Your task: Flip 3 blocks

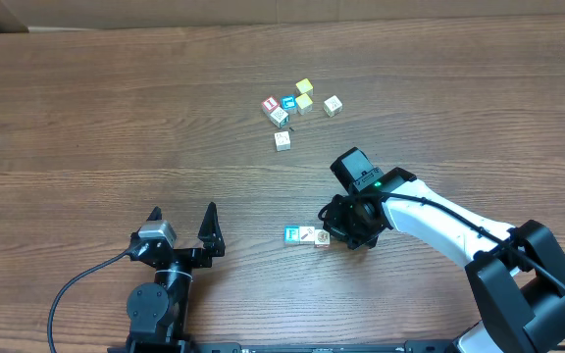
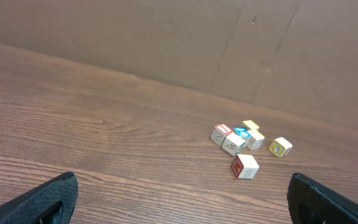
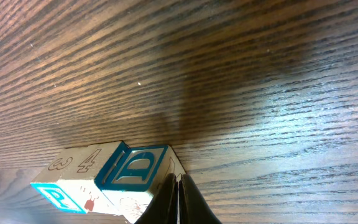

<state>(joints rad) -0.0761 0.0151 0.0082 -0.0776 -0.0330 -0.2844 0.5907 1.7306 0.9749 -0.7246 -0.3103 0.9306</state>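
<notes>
Overhead, nearest the robot's base, the left gripper (image 1: 182,212) hangs with its jaws spread wide and nothing between them, well to the left of the blue-and-white block (image 1: 291,233) and slightly nearer.

That block heads a short row on the table (image 1: 116,108). The middle cream block (image 1: 307,235) touches its right side and the end cream block (image 1: 322,237) comes next, two places from it. These three are the ones to flip.

The right gripper (image 3: 178,193) sits at the far end of the row from the blue-and-white block. Its fingers are pressed together into a narrow wedge that holds nothing. In the right wrist view the tips rest against the end cream block, beside a face with a blue-framed letter.

I judge the step in hand is tipping this end block over with closed tips. How many blocks are already turned cannot be told. The next move calls for a short push high on the block, so it rolls rather than sliding into its neighbours.

Well beyond the blue-and-white block lie the red-faced cube (image 1: 271,104) and the yellow cubes (image 1: 304,88), which are not part of the job.
</notes>
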